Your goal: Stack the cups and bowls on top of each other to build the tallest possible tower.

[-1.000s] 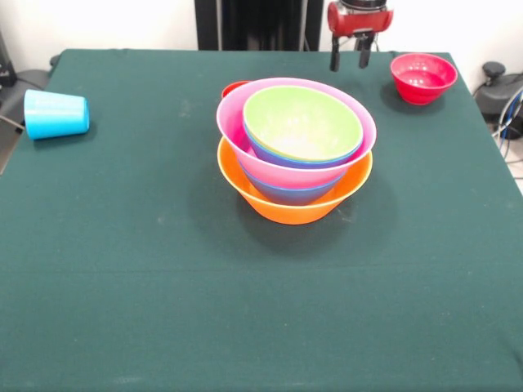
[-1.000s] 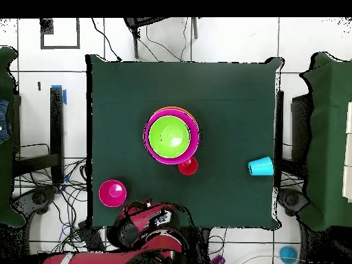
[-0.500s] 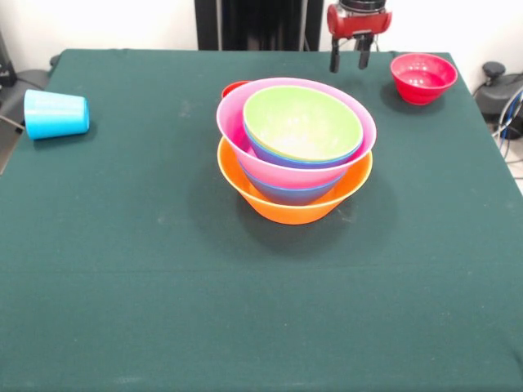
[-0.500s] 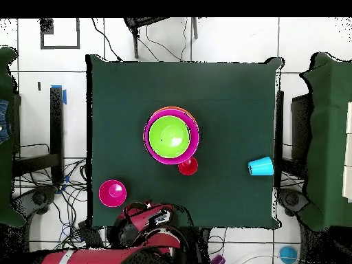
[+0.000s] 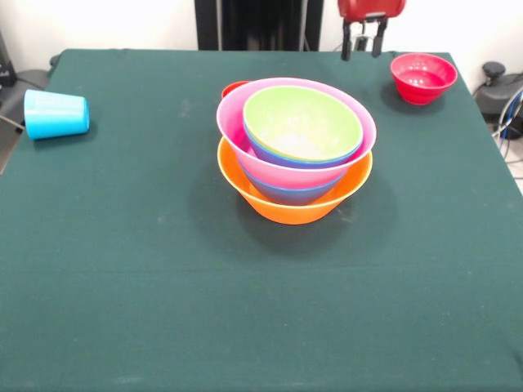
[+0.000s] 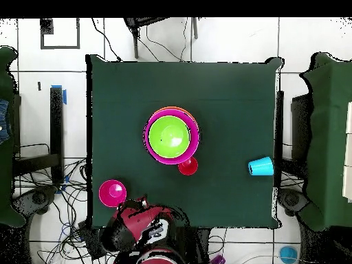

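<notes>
Green cloth covers the table (image 5: 122, 269), which carries one tower (image 5: 296, 151) at centre: an orange bowl (image 5: 294, 204) as base, a pink bowl (image 5: 237, 122) nested in it, blue rims between, and a lime green bowl (image 5: 301, 121) on top. One red cup (image 6: 188, 166) stands just behind the tower, touching or nearly so. One light blue cup (image 5: 55, 113) lies on its side near an edge. One small red bowl (image 5: 422, 77) sits at a far corner. The gripper (image 5: 363, 47) hangs beside it, fingers fully open, holding nothing.

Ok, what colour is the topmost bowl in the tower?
Lime green: the top bowl of the tower shows best in the front view.
</notes>
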`<move>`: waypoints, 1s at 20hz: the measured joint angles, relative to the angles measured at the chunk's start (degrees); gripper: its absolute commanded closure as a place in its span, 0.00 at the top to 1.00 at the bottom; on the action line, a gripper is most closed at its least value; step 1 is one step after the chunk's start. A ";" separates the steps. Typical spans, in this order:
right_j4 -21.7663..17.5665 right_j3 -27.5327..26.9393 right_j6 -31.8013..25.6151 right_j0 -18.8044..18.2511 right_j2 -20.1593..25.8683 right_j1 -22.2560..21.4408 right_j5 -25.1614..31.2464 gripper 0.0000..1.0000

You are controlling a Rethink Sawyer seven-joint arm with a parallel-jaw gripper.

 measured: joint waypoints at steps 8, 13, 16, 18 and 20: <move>1.26 0.16 0.01 2.05 0.05 -1.55 0.00 1.00; 1.26 0.30 0.01 2.12 0.06 -1.45 0.00 1.00; 1.27 0.33 0.01 2.12 0.06 -1.04 -0.01 1.00; 1.28 0.32 0.01 2.12 0.06 -0.69 -0.30 1.00; 1.27 0.32 0.05 2.02 0.08 0.31 -1.33 1.00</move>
